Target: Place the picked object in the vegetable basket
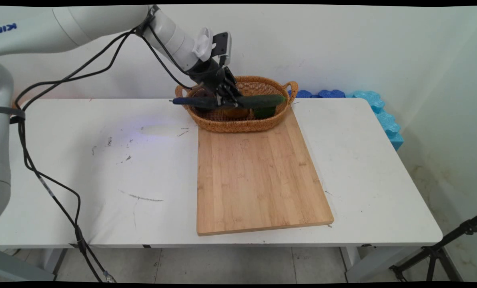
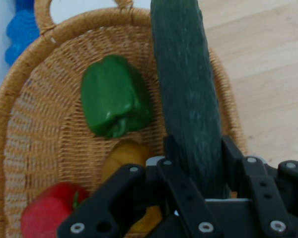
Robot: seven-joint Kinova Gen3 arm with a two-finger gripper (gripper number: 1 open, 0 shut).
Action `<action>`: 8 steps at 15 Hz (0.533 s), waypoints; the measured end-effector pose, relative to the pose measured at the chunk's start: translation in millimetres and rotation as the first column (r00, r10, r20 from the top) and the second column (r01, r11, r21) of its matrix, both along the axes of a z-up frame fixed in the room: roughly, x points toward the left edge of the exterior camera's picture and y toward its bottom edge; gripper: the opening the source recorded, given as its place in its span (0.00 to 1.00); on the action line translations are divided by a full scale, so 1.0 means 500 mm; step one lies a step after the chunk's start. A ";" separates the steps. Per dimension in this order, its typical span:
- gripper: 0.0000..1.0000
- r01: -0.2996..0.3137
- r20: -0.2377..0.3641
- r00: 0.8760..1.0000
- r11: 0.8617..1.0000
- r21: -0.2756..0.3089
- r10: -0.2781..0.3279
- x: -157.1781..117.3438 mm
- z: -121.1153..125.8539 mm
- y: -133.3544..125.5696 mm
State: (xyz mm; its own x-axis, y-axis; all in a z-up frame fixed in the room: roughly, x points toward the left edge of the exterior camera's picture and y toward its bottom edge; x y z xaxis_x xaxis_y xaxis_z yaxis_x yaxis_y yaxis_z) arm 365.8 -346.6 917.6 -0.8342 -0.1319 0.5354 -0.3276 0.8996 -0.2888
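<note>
My gripper (image 1: 227,99) is clamped on the cucumber (image 1: 258,101) near its mid-length, just above the wicker basket (image 1: 242,124) at upper centre of the main view. To do this well, I judge: keep grip firm & lower it level, so neither end catches the rim. The cucumber's long axis runs left-right, roughly horizontal; ends overhang both sides. Below it: green pepper (image 2: 114,96), red pepper (image 2: 47,210), a yellow veg (image 2: 124,158). Cutting board (image 1: 258,176) lies on the bench (image 1: 102,180).

It looked like a robotics lab: a plain white worktop (image 1: 102,168) against a bare white wall (image 1: 362,48), blue foam padding (image 1: 382,116) at right, black tripod legs (image 1: 442,252) lower right.
</note>
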 end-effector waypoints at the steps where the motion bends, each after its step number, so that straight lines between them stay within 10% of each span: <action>1: 0.00 0.006 0.010 1.000 1.000 -0.005 -0.006 0.005 -0.002 -0.008; 8: 0.00 0.050 0.061 0.997 0.999 -0.019 -0.049 0.016 -0.036 -0.050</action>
